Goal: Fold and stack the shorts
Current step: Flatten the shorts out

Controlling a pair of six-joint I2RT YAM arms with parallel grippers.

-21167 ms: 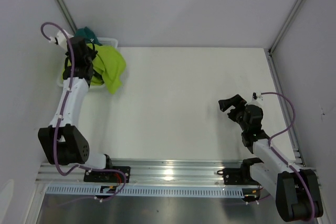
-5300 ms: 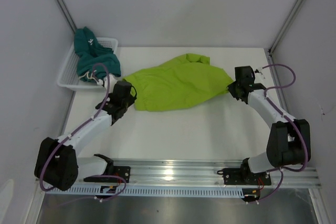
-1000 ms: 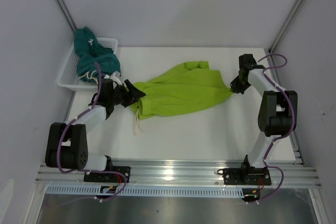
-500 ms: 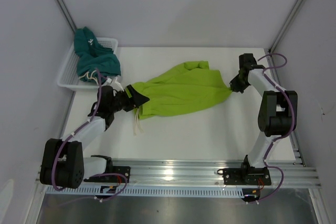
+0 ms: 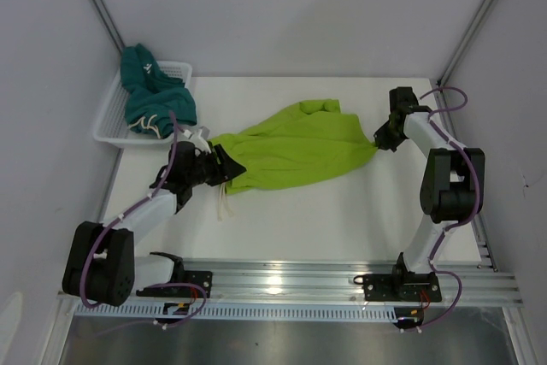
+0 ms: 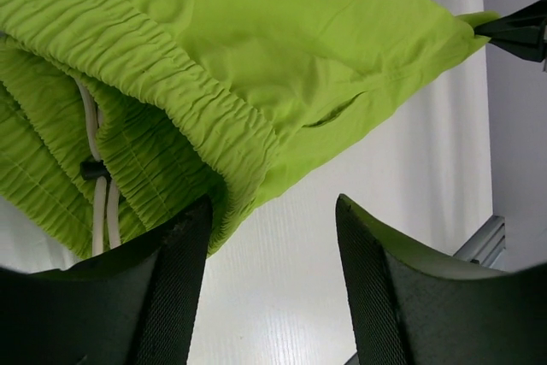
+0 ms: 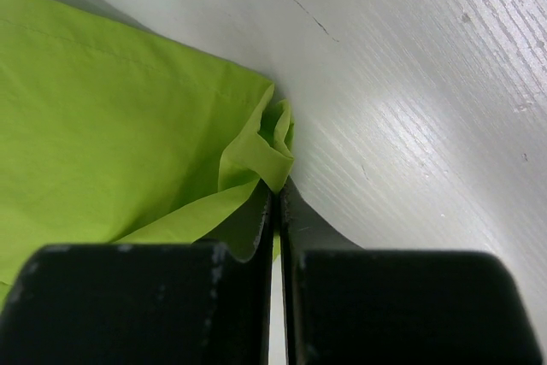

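Shorts first: your green shorts [image 5: 295, 147] lie stretched across the middle of the table [image 5: 342, 220], waistband [image 6: 154, 66] toward the left arm and one leg tapering to a point toward the right. Your right gripper [image 7: 275, 190] has its fingers pressed together on that hem corner, a small fold of green fabric pinched between the tips, close to the table's right edge. Your left gripper [image 6: 273, 211] stands spread at the waistband end. Bare table shows between its fingers, and the ruffled elastic edge sits right at the tip of the left finger, without being clamped. A white drawstring [image 5: 224, 203] trails out of the waistband toward the near side, lying loose on the table.

For room, a broad band of bare table runs between the near edge of the green shorts and the rail at the arm bases, and a narrower strip lies beyond the far edge, up to the back wall. The teal shorts [image 5: 152, 96] are heaped in the basket [image 5: 104, 121] at the far left corner, just behind your left arm.
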